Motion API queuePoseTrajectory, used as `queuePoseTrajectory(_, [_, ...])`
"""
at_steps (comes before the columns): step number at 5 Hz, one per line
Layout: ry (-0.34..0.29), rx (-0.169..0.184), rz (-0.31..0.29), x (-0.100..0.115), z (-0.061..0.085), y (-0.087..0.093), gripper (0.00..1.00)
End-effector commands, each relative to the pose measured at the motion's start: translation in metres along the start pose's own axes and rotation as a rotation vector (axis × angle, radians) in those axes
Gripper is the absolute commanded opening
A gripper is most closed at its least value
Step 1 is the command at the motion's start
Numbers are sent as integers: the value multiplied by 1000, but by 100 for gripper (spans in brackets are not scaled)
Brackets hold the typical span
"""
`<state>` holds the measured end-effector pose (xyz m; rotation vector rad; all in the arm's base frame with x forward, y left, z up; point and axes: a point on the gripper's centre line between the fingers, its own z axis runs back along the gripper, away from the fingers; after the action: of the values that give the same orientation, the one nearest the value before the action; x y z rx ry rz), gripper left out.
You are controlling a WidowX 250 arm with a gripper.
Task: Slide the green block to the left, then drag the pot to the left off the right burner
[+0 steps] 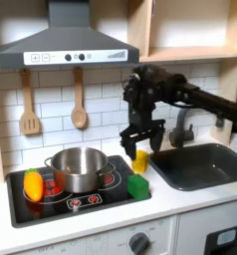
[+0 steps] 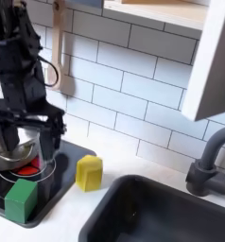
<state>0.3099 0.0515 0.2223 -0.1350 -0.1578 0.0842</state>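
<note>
Black stovetop [image 1: 51, 207]: pot [image 1: 79, 167] upright on burner; green block [image 1: 137, 185] at corner; hand [image 1: 141, 141] above, fingers apart.

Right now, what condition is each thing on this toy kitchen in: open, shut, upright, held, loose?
tool: open, empty, hanging above the stove's right edge.
green block: loose, at the stovetop's front right corner in the first exterior view.
pot: upright, no lid, on the stovetop.
yellow piece: upright on the counter between stove and sink.
sink: nothing visible in it.
spatula and spoon: hanging on the wall.
</note>
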Motion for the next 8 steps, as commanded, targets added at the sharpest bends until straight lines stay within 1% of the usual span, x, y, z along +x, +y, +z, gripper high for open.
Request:
queuePoseTrajectory(1, [16,9,-50,-40,-2,-22,100])
queuePoseTrajectory(2, [19,16,-71,-60,-1,-30,100])
queuePoseTrajectory(3, [21,20,-77,-81,0,-33,100])
queuePoseTrajectory(4, [22,17,-102,-93,2,-40,100])
queuePoseTrajectory(5, [23,9,-117,-109,3,-44,100])
queuePoseTrajectory(6, [32,10,-138,-125,6,-47,100])
queuePoseTrajectory(7, [49,14,-162,-138,5,-49,100])
queuePoseTrajectory(8, [42,9,-159,-136,7,-50,100])
